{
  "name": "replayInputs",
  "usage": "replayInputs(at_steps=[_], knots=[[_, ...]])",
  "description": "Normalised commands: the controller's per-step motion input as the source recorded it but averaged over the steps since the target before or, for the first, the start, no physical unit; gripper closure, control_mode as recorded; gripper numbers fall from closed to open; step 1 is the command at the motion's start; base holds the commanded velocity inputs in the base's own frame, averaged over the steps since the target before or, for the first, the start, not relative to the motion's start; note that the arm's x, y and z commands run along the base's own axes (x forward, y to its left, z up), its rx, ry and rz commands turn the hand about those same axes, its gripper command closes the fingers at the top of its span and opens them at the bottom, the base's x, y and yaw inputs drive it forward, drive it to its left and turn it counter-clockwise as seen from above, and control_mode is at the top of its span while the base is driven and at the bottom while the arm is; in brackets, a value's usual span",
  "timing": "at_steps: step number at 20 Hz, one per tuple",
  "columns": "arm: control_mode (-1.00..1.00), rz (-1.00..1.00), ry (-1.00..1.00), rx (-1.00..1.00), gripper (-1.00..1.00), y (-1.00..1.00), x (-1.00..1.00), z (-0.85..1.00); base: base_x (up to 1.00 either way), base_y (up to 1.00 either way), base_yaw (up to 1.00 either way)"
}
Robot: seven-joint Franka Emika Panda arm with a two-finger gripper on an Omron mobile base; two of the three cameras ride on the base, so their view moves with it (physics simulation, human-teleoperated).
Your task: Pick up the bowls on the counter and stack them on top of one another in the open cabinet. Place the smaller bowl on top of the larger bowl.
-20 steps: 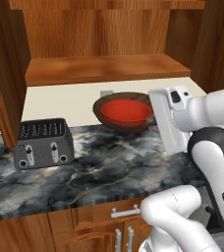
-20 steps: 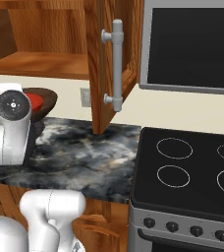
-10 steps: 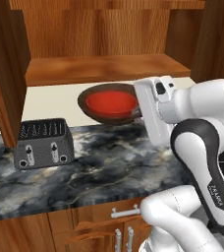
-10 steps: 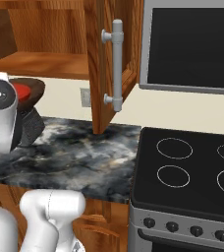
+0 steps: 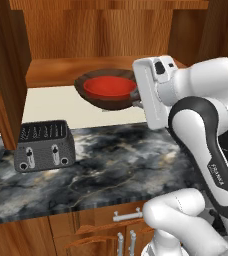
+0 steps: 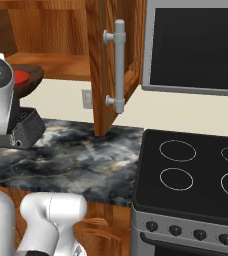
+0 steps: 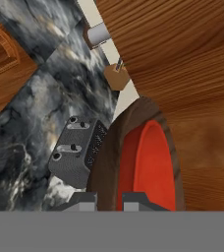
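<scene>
The smaller red bowl point(image 5: 108, 86) sits inside the larger dark brown bowl point(image 5: 102, 100). Both hang in the air at the height of the cabinet's shelf board point(image 5: 51, 72), just in front of its edge and above the counter point(image 5: 111, 160). My gripper point(image 5: 136, 100) is shut on the brown bowl's right rim. In the hand view the two fingertips point(image 7: 84, 201) pinch the brown rim point(image 7: 109, 157), with the red bowl point(image 7: 151, 167) to its right. From the right base view the brown bowl point(image 6: 32, 82) and red bowl point(image 6: 21, 76) peek out behind my arm.
A dark toaster point(image 5: 43, 145) stands at the counter's left. Open cabinet doors flank the shelf, one at the left point(image 5: 6, 75) and one with a grey handle point(image 6: 118, 67). A black stovetop point(image 6: 196, 175) lies right of the counter, and drawers point(image 5: 101, 230) sit below it.
The stacked bowls have risen and shifted left with my gripper, from just above the counter up to shelf height.
</scene>
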Motion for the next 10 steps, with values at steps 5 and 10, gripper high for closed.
replayInputs(at_steps=[5,10], knots=[[-1.00,0.00,0.00,0.00,1.00,0.01,0.18,0.39,0.00,0.00,0.00],[-1.00,0.00,-0.02,0.00,1.00,0.00,0.23,0.28,0.00,0.00,0.00]])
